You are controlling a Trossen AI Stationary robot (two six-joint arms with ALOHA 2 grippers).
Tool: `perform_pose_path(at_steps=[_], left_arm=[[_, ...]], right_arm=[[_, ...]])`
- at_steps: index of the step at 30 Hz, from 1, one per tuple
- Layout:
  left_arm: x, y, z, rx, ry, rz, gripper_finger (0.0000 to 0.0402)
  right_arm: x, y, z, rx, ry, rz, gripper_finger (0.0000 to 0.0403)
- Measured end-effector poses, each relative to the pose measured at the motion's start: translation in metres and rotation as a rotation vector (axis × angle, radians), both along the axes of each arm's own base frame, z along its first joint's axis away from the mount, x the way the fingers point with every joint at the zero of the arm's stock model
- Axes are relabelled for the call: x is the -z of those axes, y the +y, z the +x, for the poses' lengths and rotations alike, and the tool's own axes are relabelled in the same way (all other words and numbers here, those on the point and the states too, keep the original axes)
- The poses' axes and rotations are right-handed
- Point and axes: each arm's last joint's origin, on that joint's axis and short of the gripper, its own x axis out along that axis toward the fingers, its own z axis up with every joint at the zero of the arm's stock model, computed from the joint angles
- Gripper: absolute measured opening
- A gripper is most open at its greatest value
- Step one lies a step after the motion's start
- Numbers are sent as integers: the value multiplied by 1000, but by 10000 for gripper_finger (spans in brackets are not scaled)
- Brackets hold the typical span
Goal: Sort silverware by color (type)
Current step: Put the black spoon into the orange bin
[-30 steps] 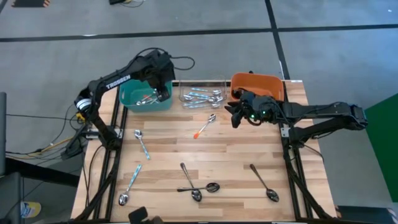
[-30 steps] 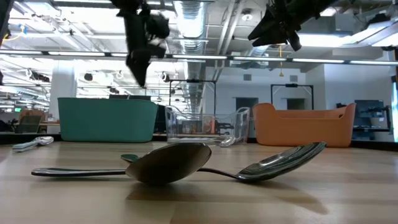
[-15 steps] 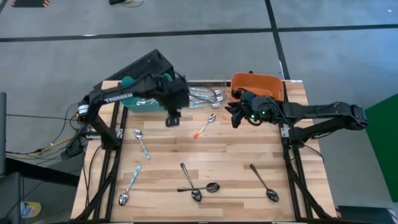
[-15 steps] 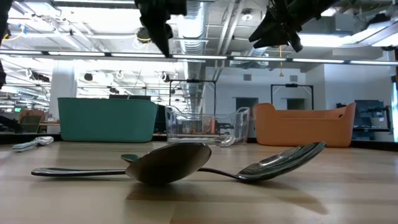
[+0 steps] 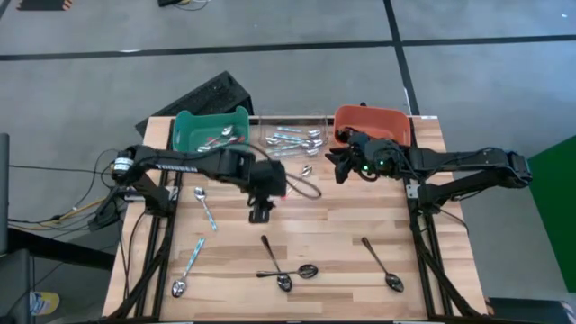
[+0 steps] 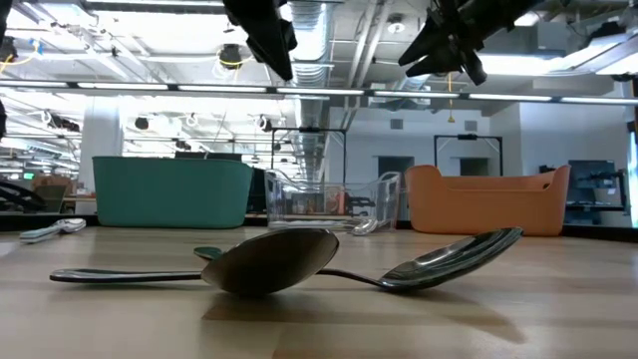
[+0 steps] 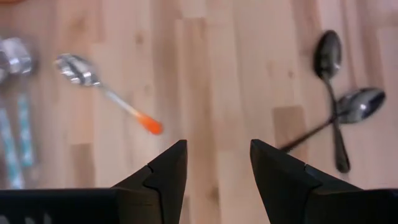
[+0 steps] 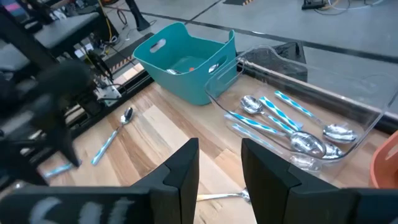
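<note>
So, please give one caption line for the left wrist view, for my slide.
Open left gripper above the wooden table, between an orange-tipped metal spoon and two crossed dark-handled spoons.

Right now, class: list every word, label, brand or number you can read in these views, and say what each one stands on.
White lettering on the left arm: there, but too small and blurred to read.
Spoons, teal bin, clear bin, orange bin, table: no text visible.
Room behind the table, low view: no readable signs.
</note>
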Motion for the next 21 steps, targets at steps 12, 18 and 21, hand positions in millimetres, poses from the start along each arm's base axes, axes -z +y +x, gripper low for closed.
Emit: perform_pose_path(at_steps=[12,18,21], left_arm=[[51,-37,-10,67,146,-7,163],[79,-61,-21,122,192,-3,163],[86,-72,-25,136,197,-8,163]], right_arm=[[1,0,0,49,-50,102,141],[3,0,-1,59,-27,112,141],[4,-3,-2,84,-31,139,141]])
